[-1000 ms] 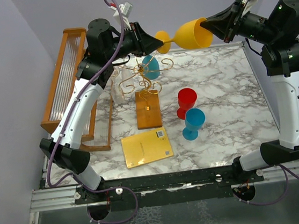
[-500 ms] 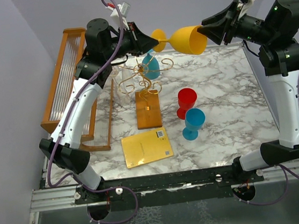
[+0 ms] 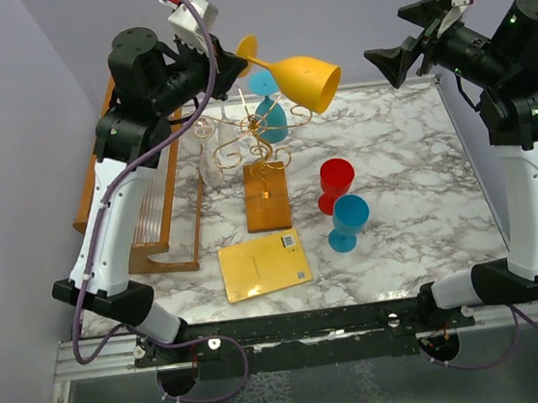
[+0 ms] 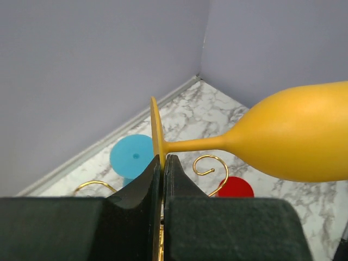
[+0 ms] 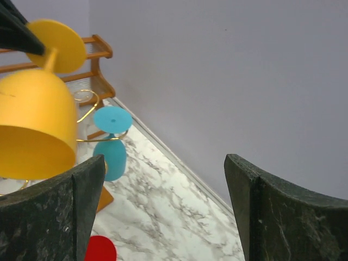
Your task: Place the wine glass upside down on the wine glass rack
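A yellow wine glass hangs in the air above the back of the table, its bowl tipped down to the right. My left gripper is shut on the rim of its round foot; the stem and bowl stretch away to the right. Just below stands the wine glass rack, gold wire curls on a brown base, with a teal glass hanging upside down on it. My right gripper is open and apart from the bowl, with nothing between its fingers.
A red glass and a blue glass stand right of the rack's base. A yellow booklet lies near the front. A wooden frame with clear rods lines the left side, a clear glass beside it.
My right gripper opened, let go of the yellow bowl and drew back to the right. My left arm rose and swung left with the glass, whose bowl now tips downward.
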`<state>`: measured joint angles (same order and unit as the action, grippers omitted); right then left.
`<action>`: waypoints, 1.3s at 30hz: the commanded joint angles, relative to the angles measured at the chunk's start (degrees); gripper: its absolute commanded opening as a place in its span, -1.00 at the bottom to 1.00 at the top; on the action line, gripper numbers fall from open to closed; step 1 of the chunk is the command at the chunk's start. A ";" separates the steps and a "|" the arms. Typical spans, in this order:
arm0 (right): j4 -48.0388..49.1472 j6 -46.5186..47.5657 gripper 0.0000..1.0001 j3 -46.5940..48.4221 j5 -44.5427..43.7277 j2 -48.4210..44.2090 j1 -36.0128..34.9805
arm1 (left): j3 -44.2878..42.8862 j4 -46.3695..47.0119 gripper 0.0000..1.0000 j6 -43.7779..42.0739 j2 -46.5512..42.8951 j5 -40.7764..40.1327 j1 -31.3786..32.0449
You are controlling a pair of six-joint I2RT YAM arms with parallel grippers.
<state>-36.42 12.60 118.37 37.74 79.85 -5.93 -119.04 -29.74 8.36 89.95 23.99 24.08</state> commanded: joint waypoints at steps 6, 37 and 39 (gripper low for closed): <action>-2.51 6.63 0.83 -1.15 -9.71 -3.31 0.05 | -10.52 -17.90 -1.00 -30.04 -4.77 8.49 0.01; -0.88 6.88 0.88 -9.60 -6.25 -8.05 0.05 | 3.67 -38.39 -1.00 -65.12 -10.55 -8.98 11.64; -0.84 6.91 0.88 -9.71 -6.12 -7.98 0.05 | 4.05 -37.60 -1.00 -65.18 -10.29 -10.79 12.31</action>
<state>-37.78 19.75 109.30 30.72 72.20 -5.93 -115.42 -69.21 -55.46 79.29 20.23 35.31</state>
